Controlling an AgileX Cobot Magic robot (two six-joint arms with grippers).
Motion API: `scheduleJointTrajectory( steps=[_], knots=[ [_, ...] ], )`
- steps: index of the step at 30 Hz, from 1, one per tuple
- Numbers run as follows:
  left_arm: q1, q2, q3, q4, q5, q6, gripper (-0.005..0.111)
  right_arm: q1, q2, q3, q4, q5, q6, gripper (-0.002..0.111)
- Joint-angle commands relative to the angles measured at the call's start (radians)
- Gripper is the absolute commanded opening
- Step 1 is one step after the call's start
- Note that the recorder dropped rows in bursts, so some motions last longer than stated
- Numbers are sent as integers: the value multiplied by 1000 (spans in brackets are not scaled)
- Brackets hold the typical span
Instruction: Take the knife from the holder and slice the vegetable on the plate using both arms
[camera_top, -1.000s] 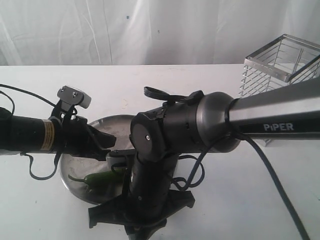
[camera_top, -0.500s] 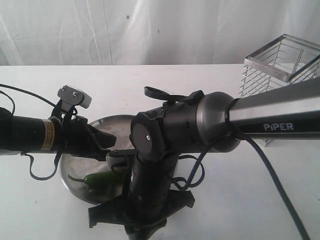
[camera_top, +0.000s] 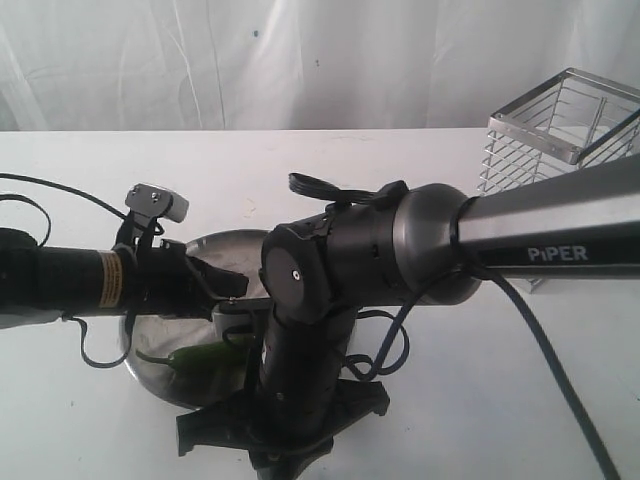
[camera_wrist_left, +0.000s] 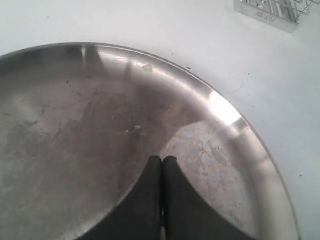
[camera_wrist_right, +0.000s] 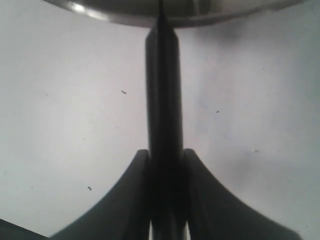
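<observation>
R gripper (camera_wrist_right: 165, 152) clamps knife (camera_wrist_right: 162, 95) handle – long axis straight out, tip toward plate (camera_wrist_left: 227, 112); L gripper (camera_wrist_left: 163, 162) pinched closed

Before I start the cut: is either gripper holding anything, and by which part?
The right gripper is shut on the knife, gripping its black handle; the left gripper is shut and empty over the plate.

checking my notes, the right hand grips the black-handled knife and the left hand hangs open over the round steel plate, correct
Not quite: the left hand is shut, no gap at its tips, as the left wrist view shows. It does hang over the round stainless-steel plate, and the right hand does grip the slim black-handled knife.
</observation>
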Motion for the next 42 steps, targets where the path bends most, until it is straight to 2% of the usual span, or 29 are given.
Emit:
scheduleJointTrajectory(
  steps=[1, 9, 17, 21, 33, 42],
  knots=[
    [0, 33, -3, -6, -23, 12, 0, -2, 0, -4, 4, -9, -18, 0],
    [0, 109, -3, -2, -49, 14, 0, -2, 0, -4, 4, -9, -18, 0],
    [0, 161, -3, 19, 34, 11, 0, -2, 0, -4, 4, -18, -18, 0],
    [0, 162, -3, 19, 30, -1, 0, -2, 0, -4, 4, -27, -18, 0],
    [0, 162, -3, 112, 69, -156, 0, -2, 0, 22, 1, -25, -6, 0],
    [0, 155, -3, 160, 55, -195, 0, -2, 0, 66, -127, -3, 100, 0]
  ],
)
